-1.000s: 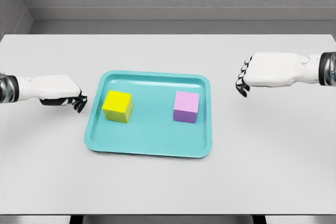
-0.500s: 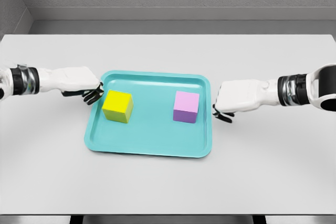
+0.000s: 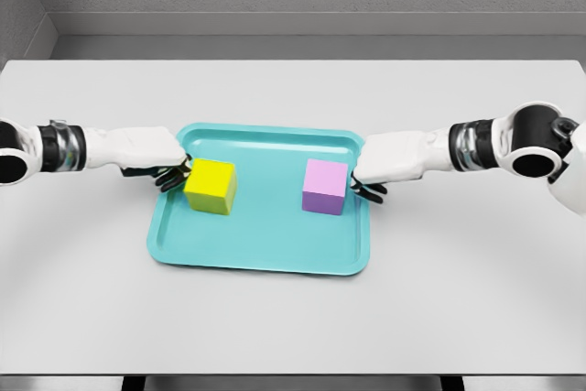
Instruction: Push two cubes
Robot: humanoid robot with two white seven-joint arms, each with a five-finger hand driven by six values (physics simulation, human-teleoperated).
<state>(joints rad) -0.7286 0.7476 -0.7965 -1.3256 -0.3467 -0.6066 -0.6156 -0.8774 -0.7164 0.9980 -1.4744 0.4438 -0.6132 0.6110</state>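
1. Yellow cube (image 3: 211,187) sat in the left part of the teal tray (image 3: 261,258); it had shifted slightly inward since half a second earlier.
2. Your left robot hand (image 3: 171,174) had closed in, fingers curled, holding nothing, touching the cube's outer face.
3. Purple cube (image 3: 325,187) was unmoved; your right robot hand (image 3: 369,190), curled and empty, reached the tray's right rim just beside it.
4. My read: left push started, right contact imminent.

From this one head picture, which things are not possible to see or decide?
- Head view: whether the left hand touches the yellow cube; its dark fingers meet the cube's edge.
- Whether the right hand touches the purple cube; the tray rim crosses there.
- Far faces of both cubes, hidden by the cubes themselves.
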